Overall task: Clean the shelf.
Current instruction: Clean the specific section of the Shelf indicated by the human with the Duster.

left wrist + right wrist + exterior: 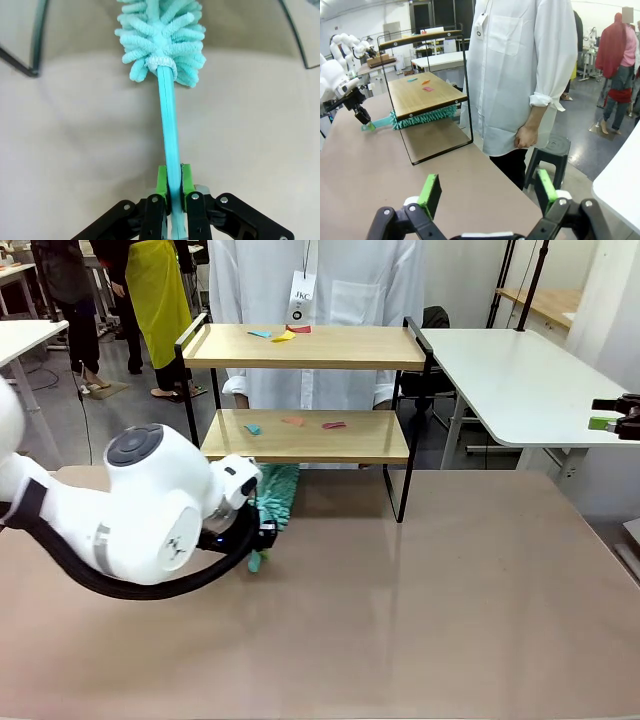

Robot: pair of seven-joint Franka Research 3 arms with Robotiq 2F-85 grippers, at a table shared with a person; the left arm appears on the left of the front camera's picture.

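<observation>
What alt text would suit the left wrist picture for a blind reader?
The left gripper clamps the thin handle of a turquoise duster, whose fluffy head points ahead over the beige table, between black legs of the shelf.

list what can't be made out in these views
- Front view: the left arm hides the left gripper and most of the duster.
- Left wrist view: the top edge cuts off the duster's tip.
- Front view: scraps on the shelf are too small to identify.
- Right wrist view: too far to tell whether the duster touches the lower board.
- Front view: the right edge cuts off the right gripper.
</observation>
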